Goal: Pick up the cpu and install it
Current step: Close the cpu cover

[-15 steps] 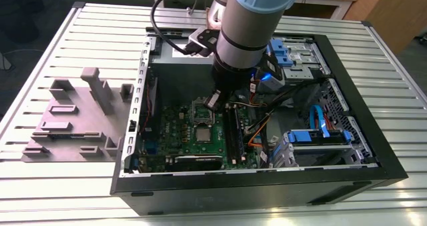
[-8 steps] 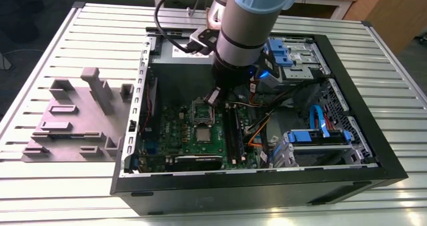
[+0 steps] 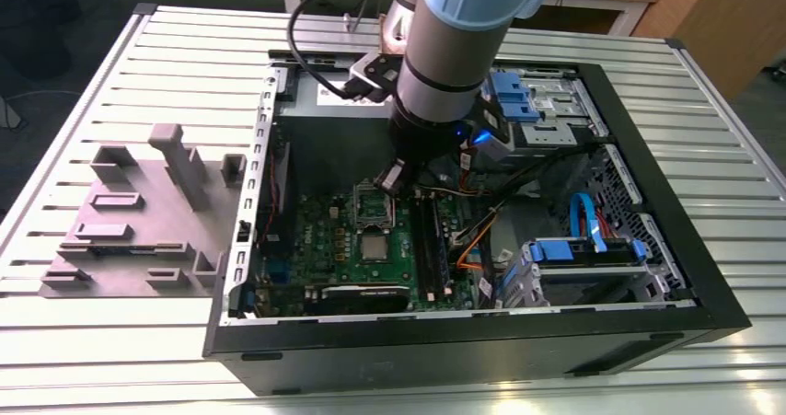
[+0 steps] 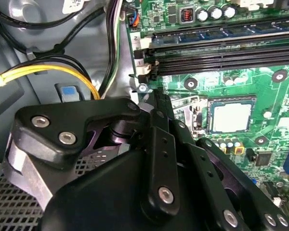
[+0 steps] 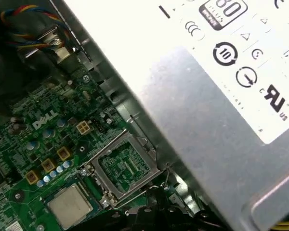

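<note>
— What takes up the most room?

— A slatted metal table (image 3: 147,47), and on it an open black computer case (image 3: 687,277) lying on its side. The arm (image 3: 448,56) comes down into the case from above.

— And outside the case?

— A grey plastic tray (image 3: 135,240) with raised blocks, on the table at the exterior view's left, just beside the case.

— Inside?

— The green motherboard (image 3: 331,240) lies flat on the case floor. In the first wrist view a silvery power supply box (image 5: 207,120) stands along the board's edge.

— Where is the claw?

— The claw (image 3: 393,178) hangs low over the motherboard, near the hinged socket frame (image 3: 372,203). Its black linkage crowds the second wrist view. It is fully shut. It holds no chip that I can see.

— The frame?

— Swung open, as the first wrist view shows it (image 5: 125,166).

— And the cpu?

— The cpu (image 3: 372,246) lies flat in its socket on the motherboard, silvery top up, just beside the open frame and apart from the claw. Both wrist views show it seated there (image 4: 229,117) (image 5: 70,204).
</note>
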